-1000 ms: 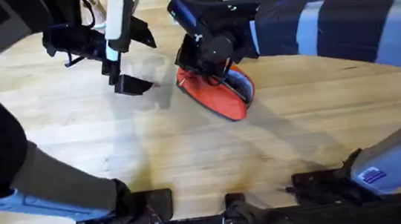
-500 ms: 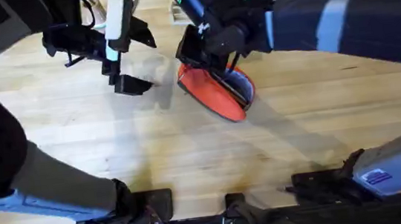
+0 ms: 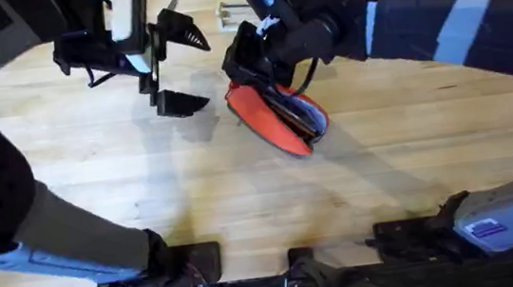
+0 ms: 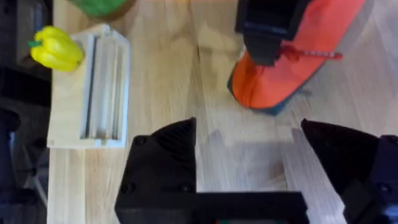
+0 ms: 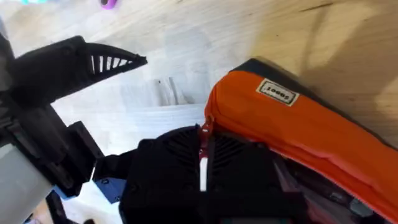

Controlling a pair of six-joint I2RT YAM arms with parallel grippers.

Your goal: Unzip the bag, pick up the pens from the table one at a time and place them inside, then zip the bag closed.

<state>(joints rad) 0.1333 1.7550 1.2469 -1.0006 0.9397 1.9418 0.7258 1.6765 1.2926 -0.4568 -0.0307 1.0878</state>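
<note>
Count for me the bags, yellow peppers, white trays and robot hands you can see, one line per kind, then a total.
bag: 1
yellow pepper: 1
white tray: 1
robot hands: 2, the left hand and the right hand
Total: 5

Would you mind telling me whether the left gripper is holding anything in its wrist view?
No, the left gripper stands open with bare table between its fingers.
</note>
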